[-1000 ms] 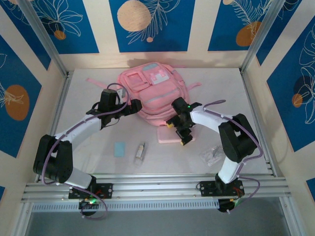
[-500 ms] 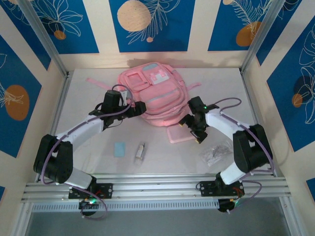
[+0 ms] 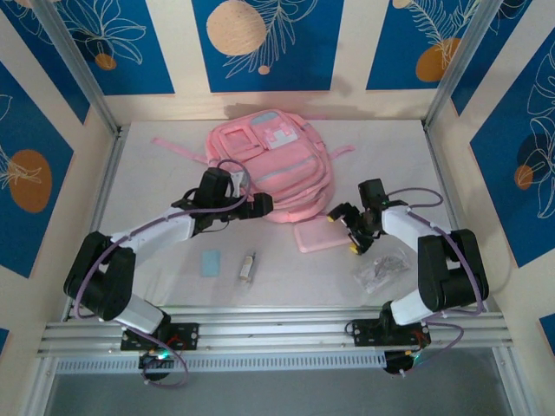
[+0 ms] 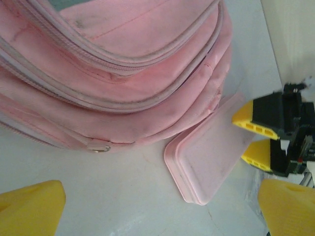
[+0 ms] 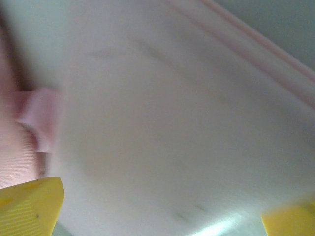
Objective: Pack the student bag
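— How is the light behaving in the top view?
— It is falling bright and even from above. A soft shadow is lying behind the student bag [image 3: 276,165] at the foot of the back wall, and the arms are throwing faint ones on the table [image 3: 156,173].
— And the wrist views?
— The right one is smearing into pale blur, with a small glint near the bottom edge. The left one is showing the bag's seams crisply, while the yellow fingertips [image 4: 29,209] are going soft.

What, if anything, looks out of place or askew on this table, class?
The pink pencil case lies askew, slanted against the student bag's near edge, not packed inside. A crumpled clear packet lies near the right arm. Nothing looks spilled or damaged.
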Robot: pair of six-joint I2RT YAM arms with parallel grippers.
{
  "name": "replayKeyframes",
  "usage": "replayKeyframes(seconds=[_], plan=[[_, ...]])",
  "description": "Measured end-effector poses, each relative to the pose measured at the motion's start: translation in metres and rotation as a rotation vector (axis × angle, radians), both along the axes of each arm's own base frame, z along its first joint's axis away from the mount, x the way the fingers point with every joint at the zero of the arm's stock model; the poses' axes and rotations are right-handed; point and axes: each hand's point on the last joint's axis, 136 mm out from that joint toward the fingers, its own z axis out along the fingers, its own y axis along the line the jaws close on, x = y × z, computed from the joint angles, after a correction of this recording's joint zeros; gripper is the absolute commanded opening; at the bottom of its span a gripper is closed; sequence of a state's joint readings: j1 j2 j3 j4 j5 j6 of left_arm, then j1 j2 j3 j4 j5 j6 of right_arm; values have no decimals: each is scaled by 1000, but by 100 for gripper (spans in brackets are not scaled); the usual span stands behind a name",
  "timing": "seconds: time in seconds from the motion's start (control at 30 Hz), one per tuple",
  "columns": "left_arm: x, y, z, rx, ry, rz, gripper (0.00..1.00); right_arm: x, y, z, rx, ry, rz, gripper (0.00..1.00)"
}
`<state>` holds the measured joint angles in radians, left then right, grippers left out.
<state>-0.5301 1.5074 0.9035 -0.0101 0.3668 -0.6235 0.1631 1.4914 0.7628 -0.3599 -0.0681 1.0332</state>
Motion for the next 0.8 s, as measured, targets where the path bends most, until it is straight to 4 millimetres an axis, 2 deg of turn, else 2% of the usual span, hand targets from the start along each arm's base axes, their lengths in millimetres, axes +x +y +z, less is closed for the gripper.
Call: replayKeyframes(seconds=[0.17, 0.33, 0.47, 0.63, 0.8], plan=[[0, -3, -2, -2, -3, -5, 100, 46, 12, 15, 10, -154, 102, 100], [1, -3, -1, -7, -7, -3, 100, 64, 17, 21, -61, -167, 191, 100], [1, -3, -1, -8, -8, -3, 100, 59, 26, 26, -153, -156, 266, 99], [1, -3, -1, -6, -7, -3, 100, 35, 33, 17, -271, -69, 344, 99], [0, -1, -4, 5, -2, 2, 100, 28, 37, 10, -354, 13, 380, 100]])
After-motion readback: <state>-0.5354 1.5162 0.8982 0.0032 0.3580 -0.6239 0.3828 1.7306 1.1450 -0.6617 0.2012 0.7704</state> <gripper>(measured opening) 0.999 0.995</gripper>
